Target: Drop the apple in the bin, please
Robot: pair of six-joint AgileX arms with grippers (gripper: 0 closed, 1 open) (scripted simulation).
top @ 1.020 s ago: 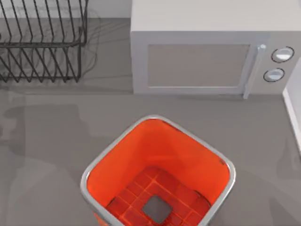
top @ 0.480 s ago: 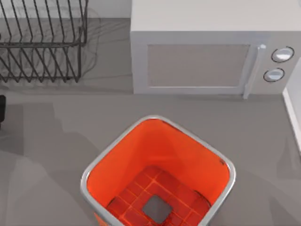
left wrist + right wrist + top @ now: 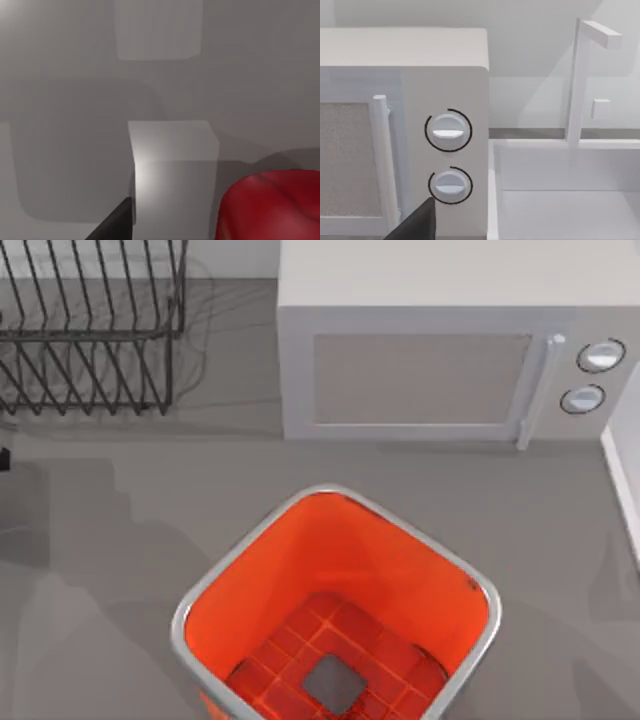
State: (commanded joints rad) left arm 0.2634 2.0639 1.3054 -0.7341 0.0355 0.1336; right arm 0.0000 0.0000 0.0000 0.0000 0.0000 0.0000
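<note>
The AgileX left gripper [image 3: 116, 225] hangs over grey tabletop with the red apple [image 3: 270, 206] close beside it. A pale grey block [image 3: 172, 175] stands between the gripper's dark tip and the fruit. Whether its jaws are spread, pressed together or pinching the apple cannot be told. From above, a dark sliver of the left arm [image 3: 3, 458] pokes in at the table's left edge, below the wire dish rack [image 3: 90, 330].

The bin [image 3: 215, 580] stands at the near middle of the table, well apart from that arm. Its orange-red inside is open to the camera, with a shiny silver rim and a grey square at the centre of the gridded floor.

The right gripper [image 3: 417, 222] faces the grey microwave [image 3: 405, 65], its dark tip just beneath the lower of the two knobs [image 3: 450, 184]. The state of its jaws cannot be told either. A white sink [image 3: 565, 200] with a tall tap [image 3: 576, 85] sits just beside the microwave.
</note>
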